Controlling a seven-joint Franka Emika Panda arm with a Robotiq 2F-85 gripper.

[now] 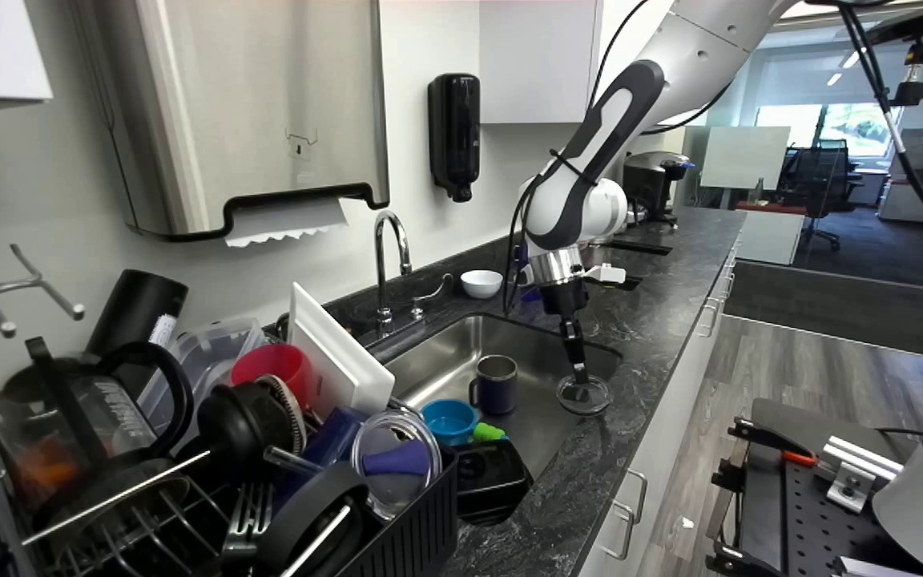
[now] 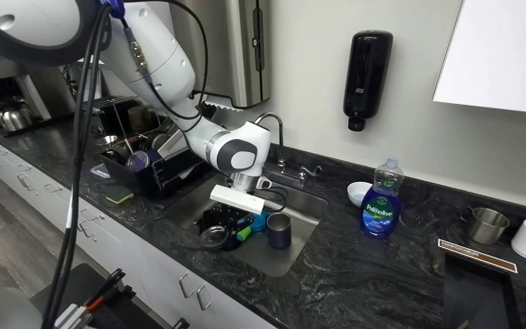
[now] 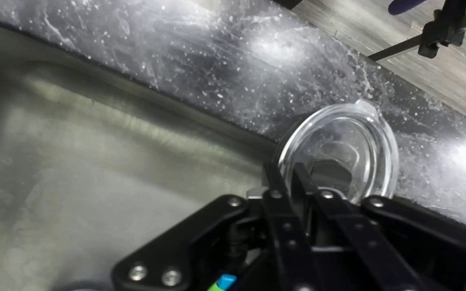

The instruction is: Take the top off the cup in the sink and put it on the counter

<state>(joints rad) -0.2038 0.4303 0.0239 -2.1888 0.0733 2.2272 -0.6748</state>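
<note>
The top is a clear round lid with a pale rim and a darker patch in its centre. It also shows in an exterior view and in the wrist view. My gripper points down with its fingers on either side of the lid's rim, shut on it. The lid overlaps the edge between the sink and the counter; I cannot tell its height above them. The dark cup stands upright and uncovered in the sink, apart from the gripper, and shows in an exterior view.
A blue bowl and a green-handled item lie in the sink near the cup. A loaded dish rack stands beside the sink. The tap, white bowl and soap bottle stand toward the wall.
</note>
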